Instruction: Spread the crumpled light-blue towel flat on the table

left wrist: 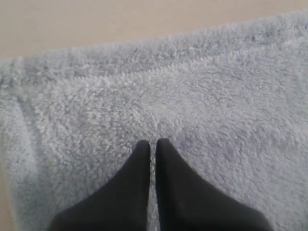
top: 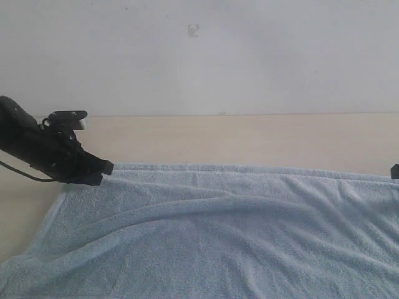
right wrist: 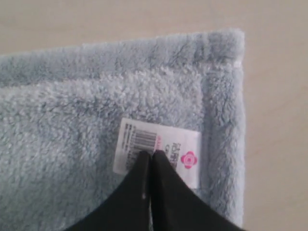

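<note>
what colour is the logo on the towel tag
Pink logo on the white tag; best in the right wrist view.

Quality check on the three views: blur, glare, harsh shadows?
Exterior view: soft, low contrast, flat even light, only faint shading in the towel folds, no glare. Left wrist view: left fingers blurred at their edges, towel pile fairly sharp. Right wrist view: sharpest; the tag shows its barcode, small print unreadable.

We see a wide, pale beige wood-look table (top: 218, 134) carrying a large light-blue fluffy fleece towel (top: 218, 230), mostly spread out, with soft ridges running across it. Bare table shows beyond its far hem and left edge. A small white tag (right wrist: 185, 144) sits near one corner.
</note>
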You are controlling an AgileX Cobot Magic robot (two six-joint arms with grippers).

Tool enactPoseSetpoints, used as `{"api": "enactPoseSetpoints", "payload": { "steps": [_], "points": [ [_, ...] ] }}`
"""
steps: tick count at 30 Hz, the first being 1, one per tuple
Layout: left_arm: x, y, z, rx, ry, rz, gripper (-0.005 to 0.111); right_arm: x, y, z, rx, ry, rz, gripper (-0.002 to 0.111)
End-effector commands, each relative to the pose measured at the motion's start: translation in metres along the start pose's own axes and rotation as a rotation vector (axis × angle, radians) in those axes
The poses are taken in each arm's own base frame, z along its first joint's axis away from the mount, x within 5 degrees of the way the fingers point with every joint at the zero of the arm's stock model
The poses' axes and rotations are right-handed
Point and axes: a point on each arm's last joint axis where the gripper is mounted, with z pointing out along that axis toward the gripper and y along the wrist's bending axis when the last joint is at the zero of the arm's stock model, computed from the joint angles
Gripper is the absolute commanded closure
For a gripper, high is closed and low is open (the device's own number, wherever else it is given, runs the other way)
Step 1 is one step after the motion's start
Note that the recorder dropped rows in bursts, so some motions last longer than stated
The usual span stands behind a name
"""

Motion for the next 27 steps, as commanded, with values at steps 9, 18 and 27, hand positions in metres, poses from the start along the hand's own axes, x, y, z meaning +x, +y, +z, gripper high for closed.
{"api": "enactPoseSetpoints", "payload": {
  "steps": [9, 18, 27],
  "points": [
    [0.001, 0.034, 0.018, -0.107, -0.058, -0.081, 0.103, -0.031, -0.01, 0.068, -0.034, 0.106, -0.062, 0.109],
    [-0.048, 0.066, -0.014, -0.037, -0.107, -0.052, 0.103, -0.098, 0.003, 0.045, -0.179, 0.038, -0.142, 0.109],
    [-0.043, 0.04, 0.004, 0.153, -0.056, -0.001, 0.103, -0.111, 0.001, 0.012, -0.119, -0.031, -0.11, 0.109]
  ]
}}
